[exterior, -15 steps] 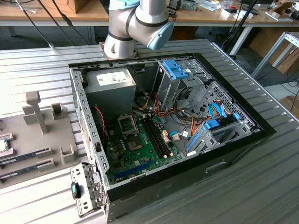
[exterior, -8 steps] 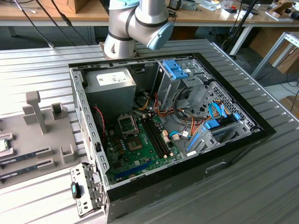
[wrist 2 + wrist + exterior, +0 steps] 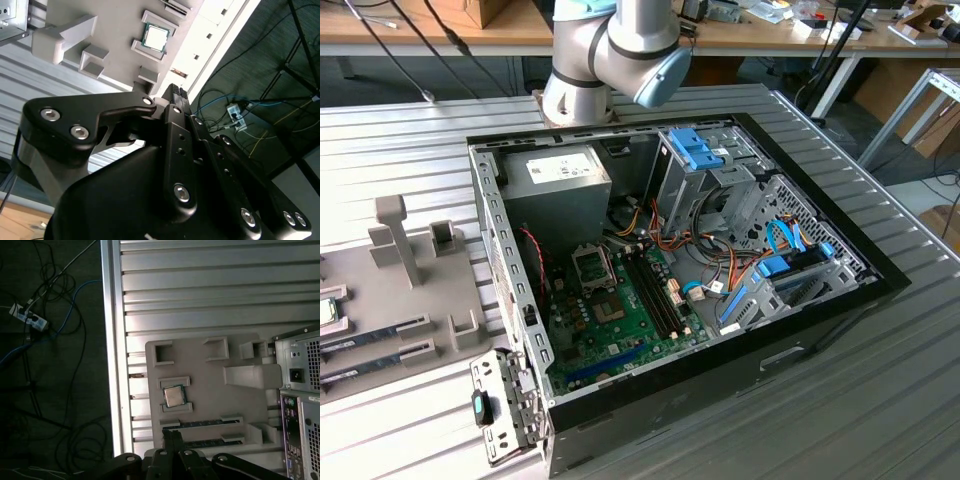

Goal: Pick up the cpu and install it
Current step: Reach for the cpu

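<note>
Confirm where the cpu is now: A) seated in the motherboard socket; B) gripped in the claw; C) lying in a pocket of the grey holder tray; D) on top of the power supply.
C: in the first wrist view the cpu lies in a pocket of the grey holder tray, apart from the claw.

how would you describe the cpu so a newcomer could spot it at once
Beside the open computer case lies a grey moulded tray. The cpu sits in the tray's square pocket: a small flat square with a silvery top, unlike the long narrow memory sticks beside it.
</note>
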You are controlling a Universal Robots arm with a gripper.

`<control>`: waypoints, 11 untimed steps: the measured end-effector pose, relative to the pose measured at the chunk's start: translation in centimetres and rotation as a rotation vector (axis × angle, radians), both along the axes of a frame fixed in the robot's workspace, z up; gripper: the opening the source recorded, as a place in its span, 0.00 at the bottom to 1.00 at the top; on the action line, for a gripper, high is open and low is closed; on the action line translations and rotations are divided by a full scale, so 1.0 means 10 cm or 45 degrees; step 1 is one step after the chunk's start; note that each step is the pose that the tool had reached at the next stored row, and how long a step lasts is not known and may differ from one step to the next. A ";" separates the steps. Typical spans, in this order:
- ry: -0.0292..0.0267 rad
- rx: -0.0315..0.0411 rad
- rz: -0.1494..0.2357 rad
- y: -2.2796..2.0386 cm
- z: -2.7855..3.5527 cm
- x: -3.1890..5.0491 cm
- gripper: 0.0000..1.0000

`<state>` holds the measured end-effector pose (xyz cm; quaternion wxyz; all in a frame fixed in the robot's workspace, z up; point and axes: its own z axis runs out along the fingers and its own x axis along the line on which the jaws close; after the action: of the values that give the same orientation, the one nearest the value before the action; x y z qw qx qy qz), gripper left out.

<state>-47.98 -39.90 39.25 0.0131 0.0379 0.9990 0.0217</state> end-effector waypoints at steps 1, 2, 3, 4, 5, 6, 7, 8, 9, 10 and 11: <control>0.0001 0.0000 0.000 0.000 0.000 -0.015 0.11; 0.0000 0.0000 0.000 0.000 0.000 -0.032 0.11; 0.0000 -0.0001 0.000 0.000 0.000 -0.047 0.11; -0.0001 0.0000 0.000 0.000 -0.001 -0.058 0.11; 0.0000 0.0000 0.000 0.000 -0.001 -0.068 0.11; -0.0001 0.0000 0.000 0.000 -0.001 -0.081 0.11; 0.0000 0.0000 0.000 0.000 -0.001 -0.088 0.11; 0.0000 0.0000 0.000 0.000 -0.001 -0.097 0.11; 0.0000 0.0000 0.000 0.000 -0.002 -0.114 0.11; 0.0001 -0.0001 0.000 0.000 -0.001 -0.131 0.11; 0.0001 -0.0001 0.000 0.000 -0.001 -0.138 0.11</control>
<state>-49.37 -39.90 39.24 0.0131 0.0378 0.9990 0.0217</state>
